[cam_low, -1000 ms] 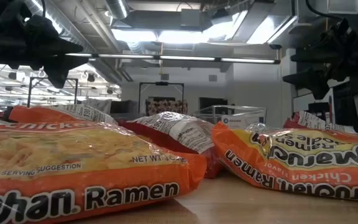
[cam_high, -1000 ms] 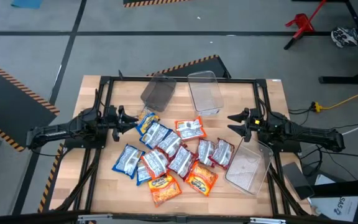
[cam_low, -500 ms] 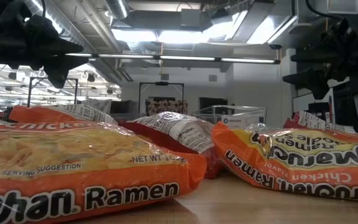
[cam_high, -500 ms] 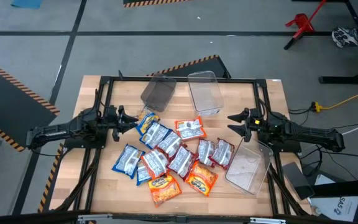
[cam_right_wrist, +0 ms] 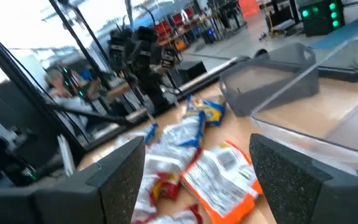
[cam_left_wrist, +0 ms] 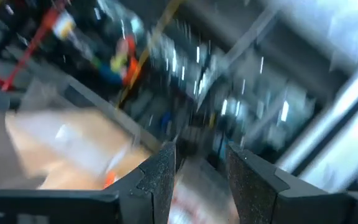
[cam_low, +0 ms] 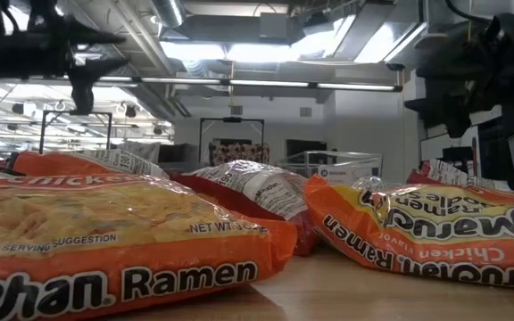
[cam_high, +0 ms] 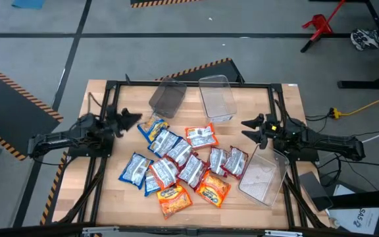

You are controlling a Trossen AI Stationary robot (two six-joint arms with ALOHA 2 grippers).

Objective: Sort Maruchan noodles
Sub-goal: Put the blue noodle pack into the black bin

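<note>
Trouble spot for me is the heap itself. The left gripper (cam_high: 131, 118) hangs over the table's (cam_high: 110, 201) left side, just left of the nearest blue packet (cam_high: 153, 127). Its fingers are a little way apart with nothing between them.

The noodles (cam_high: 179, 161) all lie in one overlapping pile mid-table, none in a bin yet. They're shiny and stacked edge over edge, so I reckon a pinch could drag two up at once. It could also skid one sideways and shove its neighbours around. With the colours this mixed, a double pick would likely put the wrong flavour in a bin.

Over on the right, the right gripper (cam_high: 249, 128) waits with its fingers spread wide, also empty. The clear bin (cam_high: 263, 176) sits skewed beneath that arm at the near right edge. A low swing could probably nudge it further out.

Counts as best I can make them:
- 3 orange packets
- 4 blue-ish packets, one half buried so not sure
- 5 red-and-white packets
- 3 bins: a grey one (cam_high: 166, 97) and a clear one (cam_high: 216, 99) at the far side, plus the skewed clear one
- 2 arms
</note>
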